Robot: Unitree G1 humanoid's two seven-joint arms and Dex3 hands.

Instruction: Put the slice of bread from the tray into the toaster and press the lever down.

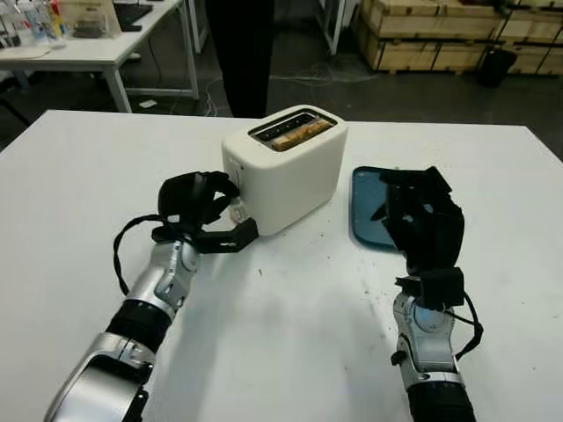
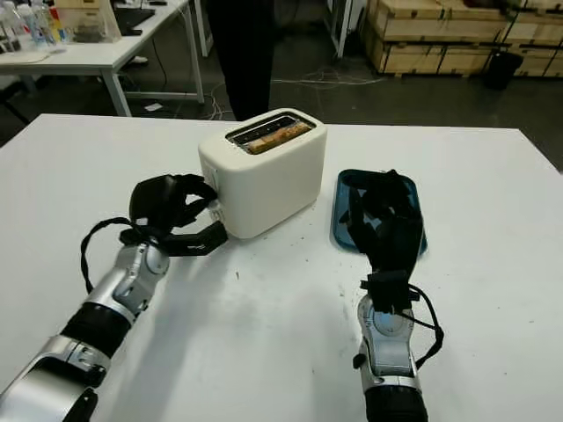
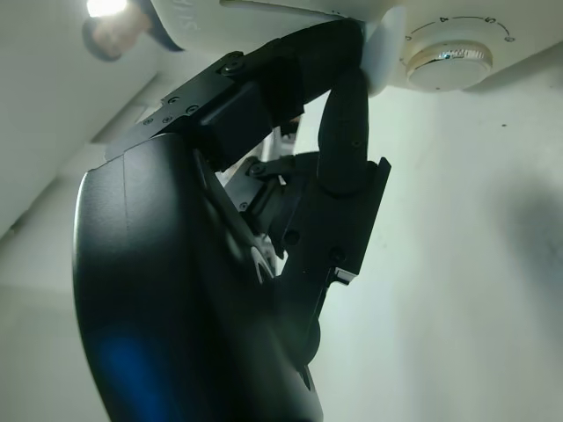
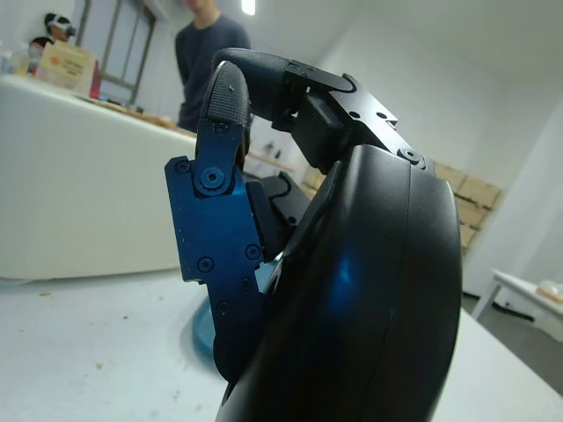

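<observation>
The white toaster point(image 1: 290, 176) stands mid-table with the bread slice point(image 1: 295, 132) sunk in its slot. My left hand point(image 1: 211, 207) is against the toaster's near end, fingers curled over the white lever point(image 3: 383, 53) beside the round dial point(image 3: 449, 57). The lever sits low on that end. The blue tray point(image 1: 365, 198) lies right of the toaster with no bread on it. My right hand point(image 1: 418, 207) hovers over the tray's near part, nearly closed and holding nothing.
A person in dark clothes point(image 1: 239, 53) stands behind the table's far edge. Another white table point(image 1: 79, 48) with bottles is at the back left, and wooden crates point(image 1: 457, 35) are at the back right. Crumbs dot the white tabletop in front of the toaster.
</observation>
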